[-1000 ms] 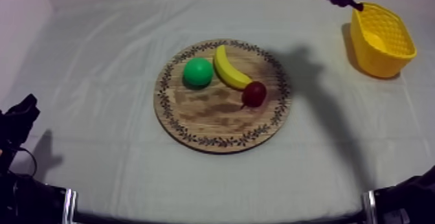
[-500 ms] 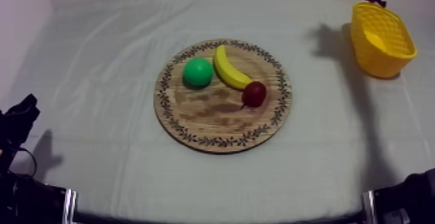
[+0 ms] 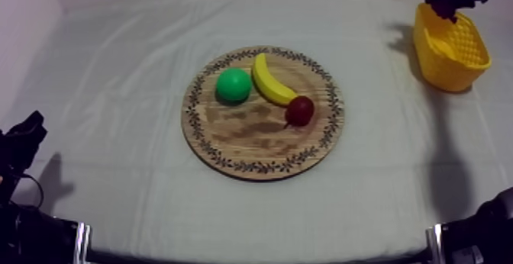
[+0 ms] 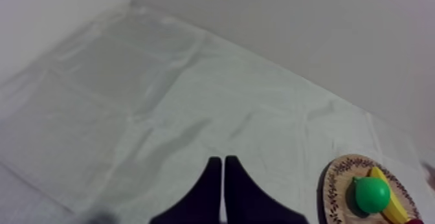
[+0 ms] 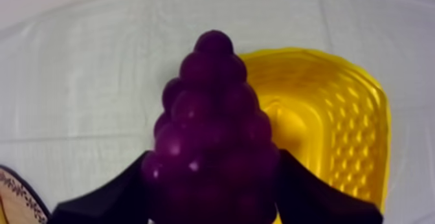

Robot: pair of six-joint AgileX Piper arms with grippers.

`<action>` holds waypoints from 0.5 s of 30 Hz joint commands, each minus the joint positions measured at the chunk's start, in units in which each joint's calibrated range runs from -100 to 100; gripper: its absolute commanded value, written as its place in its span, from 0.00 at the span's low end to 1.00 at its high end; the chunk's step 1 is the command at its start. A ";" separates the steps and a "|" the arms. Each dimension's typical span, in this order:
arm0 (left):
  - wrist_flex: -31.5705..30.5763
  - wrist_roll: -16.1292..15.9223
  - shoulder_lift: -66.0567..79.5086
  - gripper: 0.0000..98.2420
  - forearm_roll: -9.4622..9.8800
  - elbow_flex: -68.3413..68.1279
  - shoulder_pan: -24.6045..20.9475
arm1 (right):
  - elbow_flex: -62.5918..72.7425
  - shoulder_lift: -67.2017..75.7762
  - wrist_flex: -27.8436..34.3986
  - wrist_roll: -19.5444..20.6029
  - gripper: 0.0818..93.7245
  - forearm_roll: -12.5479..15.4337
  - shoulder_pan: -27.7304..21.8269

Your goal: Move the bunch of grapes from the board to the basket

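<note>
A purple bunch of grapes [image 5: 210, 110] is held up in the air, clamped in the right gripper [image 5: 213, 175]. The gripper's two black fingers [image 5: 116, 197] press against the bunch from either side, with its pointed end sticking out beyond them. The grapes hang over the rim of a yellow basket [image 5: 336, 110] and are not resting inside it.

The basket has latticed walls and stands at the far right corner of the counter [image 3: 114, 69]. In the top view the dark bunch and gripper overlap the basket's far rim, and the arm's shadow falls on the counter along its right edge.

A grey-white cloth [image 3: 382, 191] with soft creases covers the counter. A round wooden board [image 3: 259, 141] with a patterned rim lies in the middle, well apart from the basket. On the far half of the board a green pear [image 3: 233, 85] lies just beside a yellow banana [image 3: 271, 82]. A small red fruit [image 3: 299, 110] sits at the banana's right end. The near half of the board is bare wood.

The left gripper [image 4: 222, 163] sits low by the near left corner of the counter, its two black fingers closed together as a narrow wedge on nothing. It points across bare cloth, with the board's edge, the pear and the banana off to one side.
</note>
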State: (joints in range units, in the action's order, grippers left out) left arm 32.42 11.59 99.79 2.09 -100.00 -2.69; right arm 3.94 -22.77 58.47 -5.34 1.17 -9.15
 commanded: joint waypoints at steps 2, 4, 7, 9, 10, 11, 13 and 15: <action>-0.01 0.01 -0.05 0.00 -0.01 0.00 -0.03 | 0.57 -0.06 0.42 -0.16 0.66 0.24 -0.54; -0.01 0.01 -0.05 0.00 -0.01 0.00 -0.03 | 0.83 0.06 0.98 -0.36 0.72 0.40 -0.81; -0.01 0.01 -0.05 0.00 -0.01 0.00 -0.03 | 1.02 0.71 1.98 -0.57 0.76 0.58 -1.18; -0.01 0.01 -0.05 0.00 -0.01 0.00 -0.03 | 0.89 1.59 2.65 -0.82 0.78 0.84 -1.38; -0.01 0.01 -0.05 0.00 -0.01 0.00 -0.03 | 0.69 2.19 3.04 -0.97 0.78 0.99 -1.46; -0.01 0.01 -0.05 0.00 -0.01 0.00 -0.03 | 0.32 2.96 3.39 -1.14 0.78 1.16 -1.51; -0.01 0.01 -0.05 0.00 -0.01 0.00 -0.03 | -1.02 5.07 3.77 -1.49 0.78 1.53 -1.54; -0.01 0.01 -0.05 0.00 -0.01 0.00 -0.03 | -3.08 7.90 3.85 -1.98 0.77 2.03 -1.47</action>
State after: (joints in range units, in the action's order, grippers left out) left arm 32.42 11.59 99.79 2.09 -100.00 -2.69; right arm 2.17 -16.94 62.31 -7.14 2.78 -10.69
